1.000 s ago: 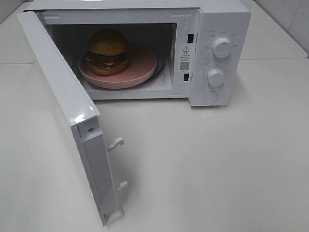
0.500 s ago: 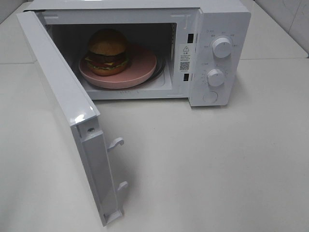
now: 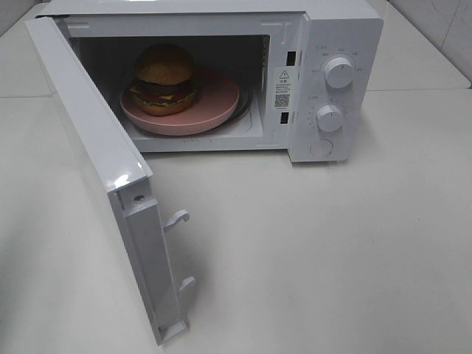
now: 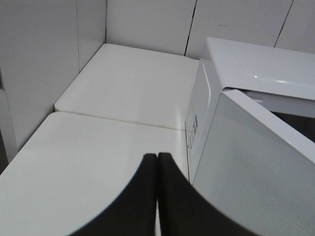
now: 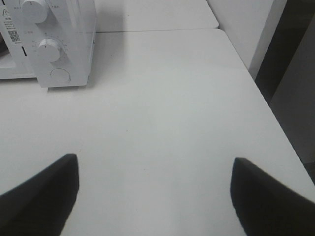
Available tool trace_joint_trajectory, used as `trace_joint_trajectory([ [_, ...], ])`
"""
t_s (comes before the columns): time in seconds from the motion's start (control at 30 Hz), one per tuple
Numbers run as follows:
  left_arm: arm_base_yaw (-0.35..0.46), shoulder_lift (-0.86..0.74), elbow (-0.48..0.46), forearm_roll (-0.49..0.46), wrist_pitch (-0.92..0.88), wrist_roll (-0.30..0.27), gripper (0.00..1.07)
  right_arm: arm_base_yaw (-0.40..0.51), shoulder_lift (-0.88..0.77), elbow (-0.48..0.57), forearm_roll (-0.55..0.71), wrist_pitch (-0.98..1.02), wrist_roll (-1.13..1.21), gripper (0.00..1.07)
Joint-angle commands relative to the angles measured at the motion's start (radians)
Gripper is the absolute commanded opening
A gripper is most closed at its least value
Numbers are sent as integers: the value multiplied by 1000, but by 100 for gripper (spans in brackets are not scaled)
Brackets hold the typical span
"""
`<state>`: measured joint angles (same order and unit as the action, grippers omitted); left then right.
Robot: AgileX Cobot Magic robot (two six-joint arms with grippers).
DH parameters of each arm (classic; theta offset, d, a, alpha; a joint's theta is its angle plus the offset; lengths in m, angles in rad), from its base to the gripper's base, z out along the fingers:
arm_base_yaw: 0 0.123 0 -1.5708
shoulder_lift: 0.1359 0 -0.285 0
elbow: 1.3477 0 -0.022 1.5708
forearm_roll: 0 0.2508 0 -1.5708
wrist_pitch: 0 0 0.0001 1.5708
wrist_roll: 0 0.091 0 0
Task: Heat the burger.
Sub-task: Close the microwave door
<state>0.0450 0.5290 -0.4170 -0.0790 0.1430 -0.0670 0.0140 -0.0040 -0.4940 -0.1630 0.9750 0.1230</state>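
The burger (image 3: 164, 80) sits on a round pink plate (image 3: 217, 103) inside the open white microwave (image 3: 335, 44). Its door (image 3: 96, 147) swings out to the left toward the table's front. Neither arm appears in the exterior high view. My left gripper (image 4: 157, 158) is shut with nothing between its black fingers, hovering over the table beside the outer face of the microwave door (image 4: 256, 162). My right gripper (image 5: 155, 169) stands open and empty above the bare table, off to the right of the microwave's control panel (image 5: 49, 49).
Two knobs (image 3: 339, 71) and a round button (image 3: 321, 148) are on the microwave's right panel. Door latches (image 3: 177, 218) stick out from the door's edge. The white table (image 3: 332, 258) ends near a wall on the right (image 5: 246, 29).
My left gripper has closed from fully open to shut. The burger, plate, microwave door and right gripper have not moved.
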Motion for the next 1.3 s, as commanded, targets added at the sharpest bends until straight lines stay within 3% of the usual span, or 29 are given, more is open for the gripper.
trace_joint_trajectory([
  [0.03, -7, 52, 41, 0, -177, 1, 0, -5, -35, 2, 2, -11, -14, 76],
  [0.2, -7, 219, 135, 44, -551, -3, 0, -5, -35, 2, 2, -11, -14, 76],
  [0.3, -7, 287, 157, 79, -654, -9, 0, -5, -35, 2, 2, -11, -14, 76],
  [0.37, -7, 388, 163, 180, -747, -42, 0, -5, -35, 2, 2, -11, -14, 76],
  [0.43, -7, 418, 163, 214, -771, -56, 0, -5, -35, 2, 2, -11, -14, 76],
  [0.47, -7, 495, 163, 300, -816, -82, 0, -5, -35, 2, 2, -11, -14, 76],
  [0.5, -7, 495, 163, 300, -816, -82, 0, -5, -35, 2, 2, -11, -14, 76],
  [0.57, -7, 602, 163, 422, -890, -121, 0, -5, -35, 2, 2, -11, -14, 76],
  [0.77, -7, 760, 158, 531, -1020, -174, 0, -5, -35, 2, 2, -11, -14, 76],
  [0.83, -7, 831, 128, 604, -1047, -231, 0, -5, -35, 2, 2, -11, -14, 76],
  [0.97, -32, 887, 94, 626, -1050, -267, 0, -5, -35, 2, 2, -11, -14, 76],
  [1.03, -108, 966, 40, 606, -1020, -213, 0, -5, -35, 2, 2, -11, -14, 76],
  [1.23, -179, 1029, 11, 511, -1016, -204, 0, -5, -35, 2, 2, -11, -14, 76],
  [1.3, -222, 1063, -1, 447, -1019, -165, 0, -5, -35, 2, 2, -11, -14, 76],
])
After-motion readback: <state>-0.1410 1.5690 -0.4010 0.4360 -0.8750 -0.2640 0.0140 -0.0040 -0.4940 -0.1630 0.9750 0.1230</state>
